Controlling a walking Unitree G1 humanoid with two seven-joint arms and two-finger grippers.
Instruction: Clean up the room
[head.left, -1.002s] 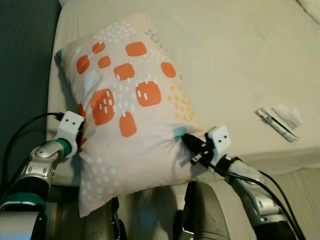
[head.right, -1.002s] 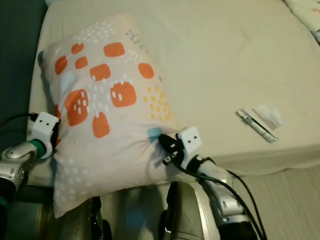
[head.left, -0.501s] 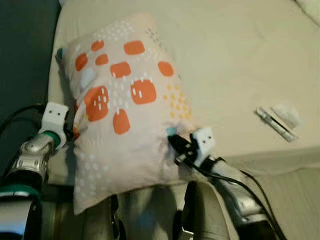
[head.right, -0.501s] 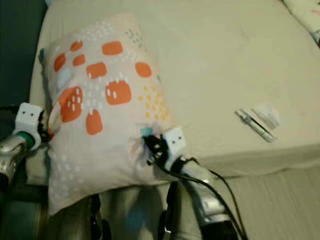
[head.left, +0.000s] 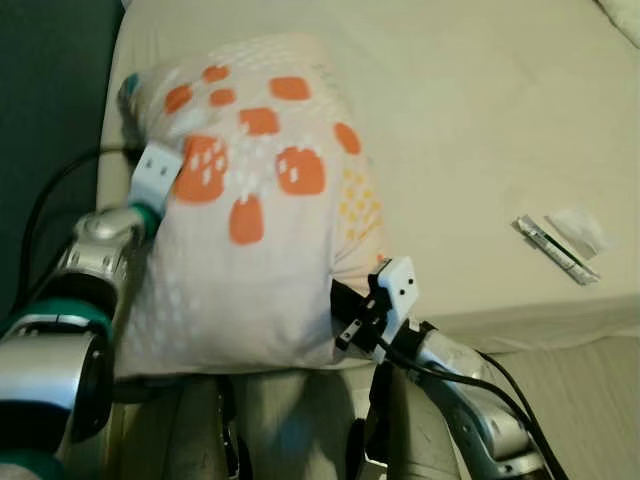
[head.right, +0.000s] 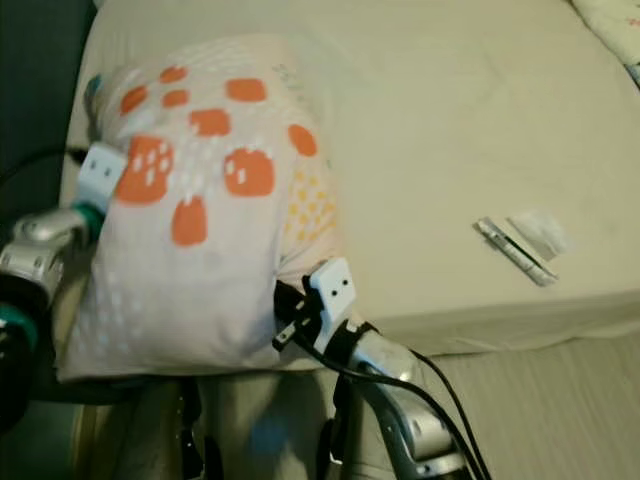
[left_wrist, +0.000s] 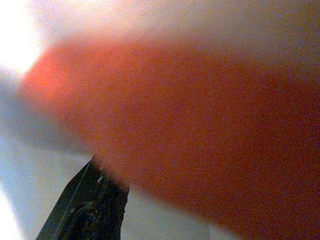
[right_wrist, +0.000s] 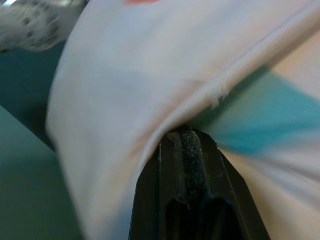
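Pillow: a large pale pillow (head.left: 255, 210) printed with orange blocks and small white and yellow dots fills the left half of the head views, lying at the left near corner of the bed (head.left: 470, 130), its lower edge hanging over the bed's front edge.
Right gripper: the right gripper (head.left: 345, 315) sits low in the centre of the frame, at the pillow's lower right corner. In its wrist view the two black fingers (right_wrist: 186, 165) are pressed together with a fold of the pillow's fabric pinched between them.
Left gripper: the left gripper (head.left: 165, 170) is at the upper left, pushed into the pillow's left side. Its wrist view is a blur of orange and white cloth with one dark finger (left_wrist: 87, 202) at the edge; whether it is apart or closed cannot be told.
Other things: a small wrapper (head.left: 556, 248) and a crumpled white scrap (head.left: 578, 228) lie on the sheet at the right, well apart from the pillow.
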